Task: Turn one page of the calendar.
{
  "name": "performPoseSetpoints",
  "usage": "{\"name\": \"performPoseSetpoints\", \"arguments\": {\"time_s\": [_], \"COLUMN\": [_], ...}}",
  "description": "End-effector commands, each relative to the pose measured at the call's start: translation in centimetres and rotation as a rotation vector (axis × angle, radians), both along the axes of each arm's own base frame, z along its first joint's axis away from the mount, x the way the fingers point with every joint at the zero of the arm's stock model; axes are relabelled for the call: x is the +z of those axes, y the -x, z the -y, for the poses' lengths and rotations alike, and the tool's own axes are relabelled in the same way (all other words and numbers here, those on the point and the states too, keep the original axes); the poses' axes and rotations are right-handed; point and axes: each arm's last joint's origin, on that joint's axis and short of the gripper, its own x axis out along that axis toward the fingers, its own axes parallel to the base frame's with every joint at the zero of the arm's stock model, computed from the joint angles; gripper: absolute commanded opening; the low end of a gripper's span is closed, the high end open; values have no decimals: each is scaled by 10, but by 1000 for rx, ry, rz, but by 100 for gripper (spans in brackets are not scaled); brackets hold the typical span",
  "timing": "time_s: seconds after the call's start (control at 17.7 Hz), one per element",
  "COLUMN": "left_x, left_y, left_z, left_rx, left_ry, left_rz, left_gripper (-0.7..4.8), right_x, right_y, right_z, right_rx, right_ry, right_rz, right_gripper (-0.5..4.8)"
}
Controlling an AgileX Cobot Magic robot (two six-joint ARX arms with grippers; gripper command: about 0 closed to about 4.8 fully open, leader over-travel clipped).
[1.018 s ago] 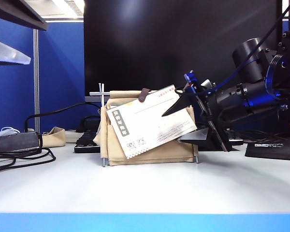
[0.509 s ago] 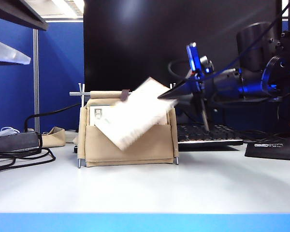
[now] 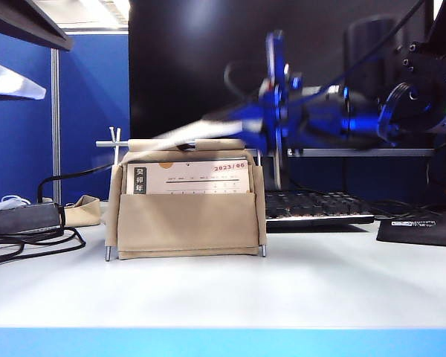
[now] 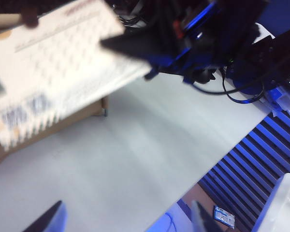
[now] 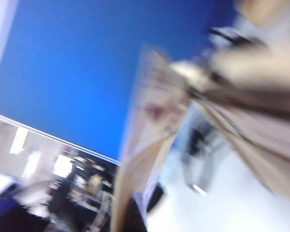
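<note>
Calendar (image 3: 186,216) stands on white desk (image 3: 223,286) before blue partition (image 3: 93,104).

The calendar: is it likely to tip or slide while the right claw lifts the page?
Probably slides: the calendar looks light, resting on thin rod feet. The page, pinched in the right claw, looks thin and floppy. The left claw hangs open, bracing nothing.

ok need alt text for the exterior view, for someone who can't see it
The right gripper, shut on the page, lifts it, motion-blurred, over the top of the calendar. The calendar stands on a white table before a dark monitor, a keyboard behind it.
</note>
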Motion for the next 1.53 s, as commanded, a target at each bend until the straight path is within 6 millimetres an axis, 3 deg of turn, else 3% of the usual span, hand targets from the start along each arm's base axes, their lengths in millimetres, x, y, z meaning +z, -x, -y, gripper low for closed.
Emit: {"name": "performPoseSetpoints", "arguments": {"time_s": [0.06, 0.45, 0.68, 0.85, 1.24, 1.53], "left_x": [3, 3, 2, 2, 3, 6], "left_y": [-1, -1, -1, -1, -1, -2], "left_z": [0, 0, 0, 0, 0, 0], "left_rx": [16, 16, 13, 13, 9, 31], "left_ry": [3, 1, 1, 0, -27, -16], "left_rz": [24, 22, 20, 19, 64, 96], "left_gripper": [340, 340, 340, 340, 340, 340], "right_x": [24, 34, 62, 66, 68, 77], "right_y": [3, -2, -15, -19, -18, -2], "right_z": [2, 3, -1, 0, 0, 5], "right_rx": [10, -121, -184, -247, -209, -132], "right_ry": [-145, -236, -317, -354, -383, -366], "right_rz": [66, 43, 110, 95, 43, 42], "right_gripper": [-8, -8, -8, -8, -8, -8]}}
